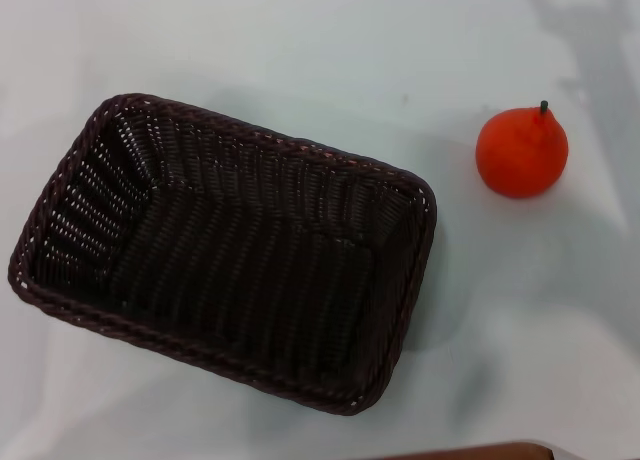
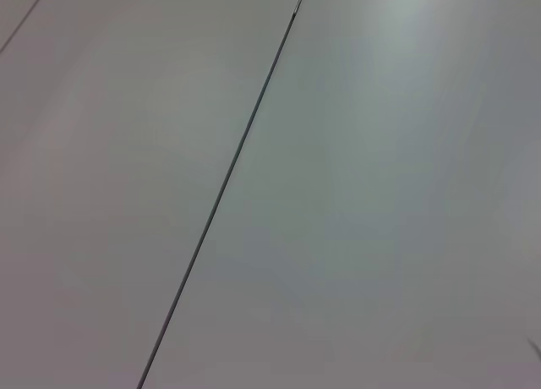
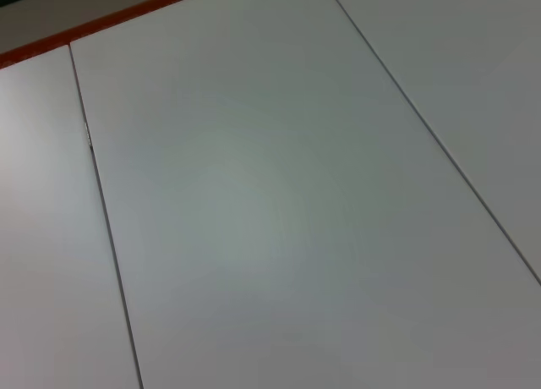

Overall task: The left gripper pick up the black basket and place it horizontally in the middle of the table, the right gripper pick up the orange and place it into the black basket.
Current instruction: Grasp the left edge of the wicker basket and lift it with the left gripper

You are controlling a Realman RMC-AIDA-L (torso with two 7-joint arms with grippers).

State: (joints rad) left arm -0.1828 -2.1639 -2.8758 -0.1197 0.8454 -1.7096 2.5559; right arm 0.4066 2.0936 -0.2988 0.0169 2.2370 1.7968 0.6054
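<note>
The black basket, a dark woven rectangle with a braided rim, lies on the white table at the left and middle of the head view, turned slightly askew. It holds nothing. The orange, round with a short dark stem, sits on the table to the right of the basket, apart from it. Neither gripper shows in any view. The left wrist view and the right wrist view show mostly pale flat panels with thin seams.
Part of a brown object with a rounded end shows at the bottom of the head view. A red-orange strip crosses one corner of the right wrist view. Faint shadows fall on the table at the far right.
</note>
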